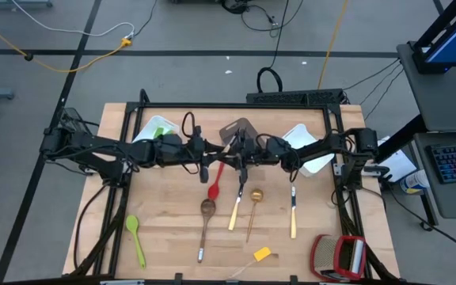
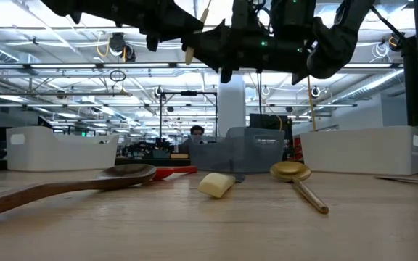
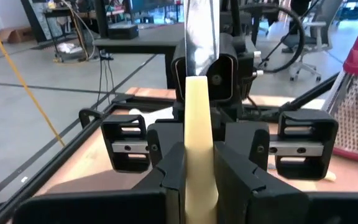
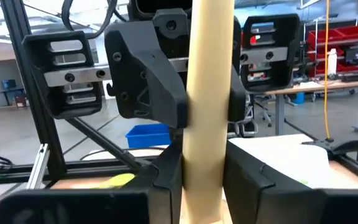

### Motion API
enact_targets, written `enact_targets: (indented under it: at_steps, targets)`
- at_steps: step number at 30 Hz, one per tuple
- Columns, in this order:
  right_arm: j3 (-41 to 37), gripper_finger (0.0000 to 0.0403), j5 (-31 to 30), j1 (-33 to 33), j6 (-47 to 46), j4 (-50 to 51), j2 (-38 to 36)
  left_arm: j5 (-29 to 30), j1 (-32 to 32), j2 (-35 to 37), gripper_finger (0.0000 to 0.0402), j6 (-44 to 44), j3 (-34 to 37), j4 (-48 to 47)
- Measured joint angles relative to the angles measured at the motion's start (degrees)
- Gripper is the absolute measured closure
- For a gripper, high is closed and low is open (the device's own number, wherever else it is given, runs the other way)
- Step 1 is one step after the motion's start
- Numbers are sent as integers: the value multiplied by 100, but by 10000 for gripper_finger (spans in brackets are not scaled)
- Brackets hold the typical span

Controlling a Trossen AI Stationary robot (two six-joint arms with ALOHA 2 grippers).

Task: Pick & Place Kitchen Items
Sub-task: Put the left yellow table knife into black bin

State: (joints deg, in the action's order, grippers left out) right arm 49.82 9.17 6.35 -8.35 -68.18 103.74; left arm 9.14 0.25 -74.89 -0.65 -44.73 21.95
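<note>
A pale-handled knife [image 3: 199, 124] is up in the air over the middle of the table, and both grippers are shut on it. My left gripper [image 3: 199, 158] comes from the table's left and my right gripper [image 4: 205, 177] from the right; they meet nose to nose [image 1: 228, 153] in front of the grey bin [image 1: 240, 131]. The steel blade [image 3: 201, 31] rises past the left gripper. In the low view the pale handle end [image 2: 189, 52] hangs tilted, high above the wood. The other utensils lie flat on the table below. My left gripper pinches the knife's pale handle [image 3: 197, 143] between its two fingers [image 3: 166, 174], coming level from the table's left. The knife is lifted clear, its blade pointing away and up. My right gripper pinches the same pale handle [image 4: 205, 143] between its fingers [image 4: 166, 183], level from the table's right. The left gripper's fingers [image 4: 148, 93] clamp the handle just beyond mine.
On the table lie a red spoon [image 1: 214, 187], wooden spoon [image 1: 206, 215], pale-handled knives [image 1: 234, 212] [image 1: 293, 215], gold spoon [image 1: 254, 204], green spoon [image 1: 135, 237] and yellow piece [image 1: 261, 254]. A red-and-silver object [image 1: 339, 255] sits near right. White bins [image 1: 153, 131] [image 1: 309, 146] flank the grey one.
</note>
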Motion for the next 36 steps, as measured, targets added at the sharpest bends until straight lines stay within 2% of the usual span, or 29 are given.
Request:
enact_targets:
  at_steps: [7,13,18,22,27,36]
  targets:
    - [-4,328,-6,27,-134,706,-166,-3,8,1,342,-169,-14,-489]
    - [-7,328,-73,93,-17,1984,-725,8,65,3,324,-408,-22,-965]
    - [-2,328,-774,103,211,3229,-1341,25,123,-15,317,-445,15,-1380]
    - [-7,326,-1559,96,331,4392,-1780,39,200,7,317,-611,-9,-1728]
    - [-7,326,-2488,180,-10,6109,-2347,37,240,2,316,-750,0,-2070]
    - [-9,327,-2507,414,-1349,8452,-3144,328,278,2,316,-695,0,-2280]
